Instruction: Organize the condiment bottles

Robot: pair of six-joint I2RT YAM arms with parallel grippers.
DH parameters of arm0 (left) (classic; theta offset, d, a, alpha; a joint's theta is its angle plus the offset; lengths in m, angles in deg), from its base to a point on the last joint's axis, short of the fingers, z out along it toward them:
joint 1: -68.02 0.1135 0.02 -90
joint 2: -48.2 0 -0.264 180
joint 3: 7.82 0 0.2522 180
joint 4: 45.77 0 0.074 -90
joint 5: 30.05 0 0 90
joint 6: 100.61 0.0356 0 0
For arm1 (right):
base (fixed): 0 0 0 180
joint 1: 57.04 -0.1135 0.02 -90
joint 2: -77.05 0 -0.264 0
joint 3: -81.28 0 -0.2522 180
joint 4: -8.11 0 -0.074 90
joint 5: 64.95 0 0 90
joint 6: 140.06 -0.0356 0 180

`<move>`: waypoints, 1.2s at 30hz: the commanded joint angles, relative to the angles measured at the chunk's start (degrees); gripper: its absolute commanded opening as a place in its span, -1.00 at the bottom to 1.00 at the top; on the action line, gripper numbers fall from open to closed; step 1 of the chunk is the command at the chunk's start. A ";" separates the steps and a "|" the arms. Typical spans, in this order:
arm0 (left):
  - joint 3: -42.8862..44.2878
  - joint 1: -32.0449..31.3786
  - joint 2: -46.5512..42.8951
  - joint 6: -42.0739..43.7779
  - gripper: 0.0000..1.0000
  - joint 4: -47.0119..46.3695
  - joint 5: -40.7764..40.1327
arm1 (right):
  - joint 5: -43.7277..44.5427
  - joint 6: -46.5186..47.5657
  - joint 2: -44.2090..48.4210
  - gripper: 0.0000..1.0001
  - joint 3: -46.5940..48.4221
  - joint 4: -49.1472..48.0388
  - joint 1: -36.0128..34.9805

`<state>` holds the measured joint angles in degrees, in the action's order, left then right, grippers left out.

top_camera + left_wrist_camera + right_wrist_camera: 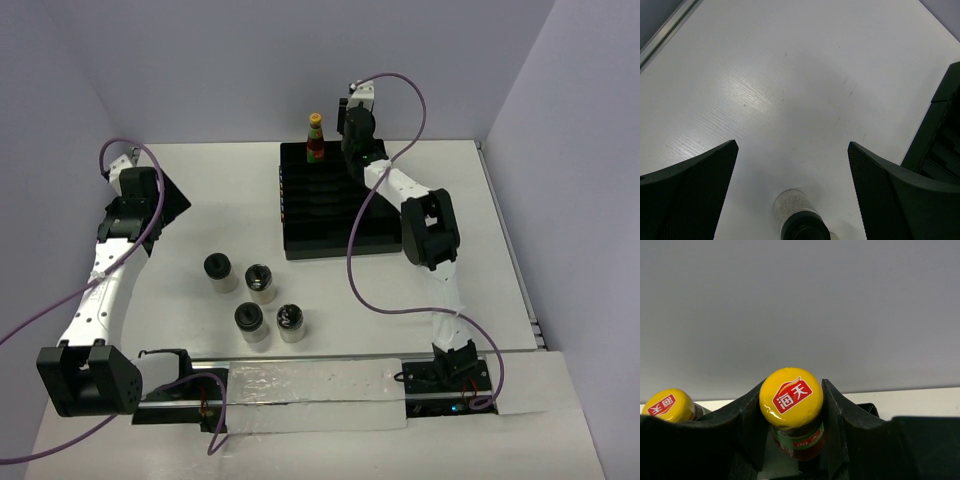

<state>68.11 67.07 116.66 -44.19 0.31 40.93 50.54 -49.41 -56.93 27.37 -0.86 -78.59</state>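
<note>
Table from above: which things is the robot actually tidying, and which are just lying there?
Being tidied:
sauce bottle
second sauce bottle

Just there:
four black-lidded jars
black tray
purple cables

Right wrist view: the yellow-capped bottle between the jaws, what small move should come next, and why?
Probably open the jaws slightly to release it. The right gripper hugs the sauce bottle at its cap, upright at the back of the black tray beside the other sauce bottle, so it looks already placed.
</note>
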 commanded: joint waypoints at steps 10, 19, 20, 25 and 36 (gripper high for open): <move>1.70 0.54 1.01 1.18 0.99 -2.96 -0.44 | -1.32 -4.02 -2.20 -0.76 3.13 -5.99 0.84; 2.28 0.51 -0.26 1.58 0.99 -1.69 1.27 | -3.44 -5.16 4.10 0.89 1.12 -0.65 0.74; 2.20 0.54 -0.65 1.92 0.99 -1.59 1.97 | -3.35 -5.43 5.79 0.96 0.68 0.37 0.69; 3.14 0.55 -0.92 3.23 0.99 2.49 -0.06 | -2.01 -7.89 16.91 1.00 -3.73 6.80 0.67; -3.17 0.51 -8.59 0.51 0.99 2.40 3.85 | -13.89 -12.16 47.25 1.00 -30.21 25.72 -11.07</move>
<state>67.01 67.09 110.61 -42.14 2.94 42.26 41.61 -60.75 -16.96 8.34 15.52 -81.41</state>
